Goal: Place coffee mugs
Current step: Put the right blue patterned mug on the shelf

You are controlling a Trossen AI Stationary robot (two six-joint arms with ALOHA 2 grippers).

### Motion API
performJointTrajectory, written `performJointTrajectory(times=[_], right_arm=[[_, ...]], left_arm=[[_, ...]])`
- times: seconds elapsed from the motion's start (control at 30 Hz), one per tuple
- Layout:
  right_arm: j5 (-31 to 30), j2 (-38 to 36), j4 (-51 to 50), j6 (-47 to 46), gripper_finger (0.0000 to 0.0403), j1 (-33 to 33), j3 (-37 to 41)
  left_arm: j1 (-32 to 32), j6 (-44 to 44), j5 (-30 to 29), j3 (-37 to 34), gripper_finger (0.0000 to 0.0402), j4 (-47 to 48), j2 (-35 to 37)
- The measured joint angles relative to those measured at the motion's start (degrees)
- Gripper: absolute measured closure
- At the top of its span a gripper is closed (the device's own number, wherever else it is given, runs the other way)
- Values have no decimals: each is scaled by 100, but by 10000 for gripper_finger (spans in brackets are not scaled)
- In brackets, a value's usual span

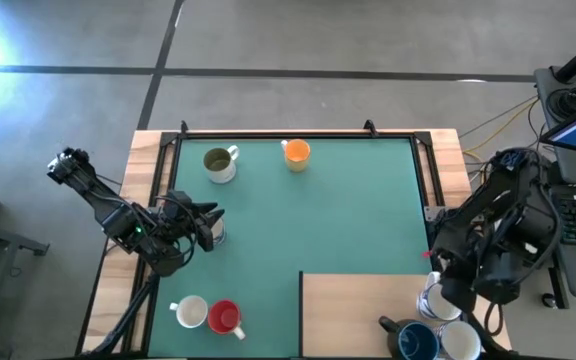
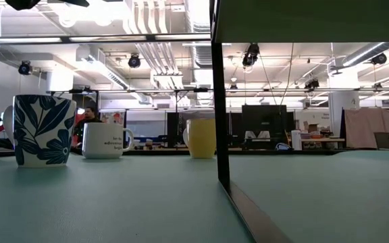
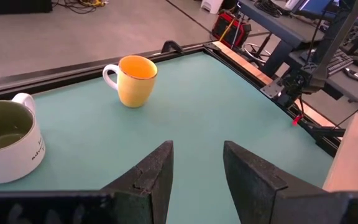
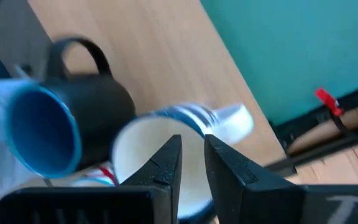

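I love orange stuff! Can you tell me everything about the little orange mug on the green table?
The small orange ceramic mug looks glossy, with a white handle and an orange inside. It stands upright, open end up, and nothing shows inside it. It sits on the green table mat near the far edge, about midway along it, with the white mug with an olive-green inside as its nearest neighbour. Only the mat touches it; neither robot tool is near.
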State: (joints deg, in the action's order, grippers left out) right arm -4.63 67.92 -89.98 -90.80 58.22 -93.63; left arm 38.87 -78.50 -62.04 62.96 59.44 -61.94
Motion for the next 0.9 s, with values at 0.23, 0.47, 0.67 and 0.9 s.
performJointTrajectory(times=[0.23, 0.47, 0.67, 0.9], right_arm=[[-594, 50, -10, -2090, 344, -13, -20], [-548, 260, 256, -3343, 344, -13, 5], [-489, 453, 609, -4161, 344, -29, 5], [-358, 494, 613, -4203, 344, -281, -87]], left_arm=[[0, 2, 0, 0, 278, 15, 1], [0, 2, 2, 0, 278, 46, 128], [-19, 108, -69, 0, 278, 101, 387], [-228, 1345, -309, 0, 278, 108, 968]])
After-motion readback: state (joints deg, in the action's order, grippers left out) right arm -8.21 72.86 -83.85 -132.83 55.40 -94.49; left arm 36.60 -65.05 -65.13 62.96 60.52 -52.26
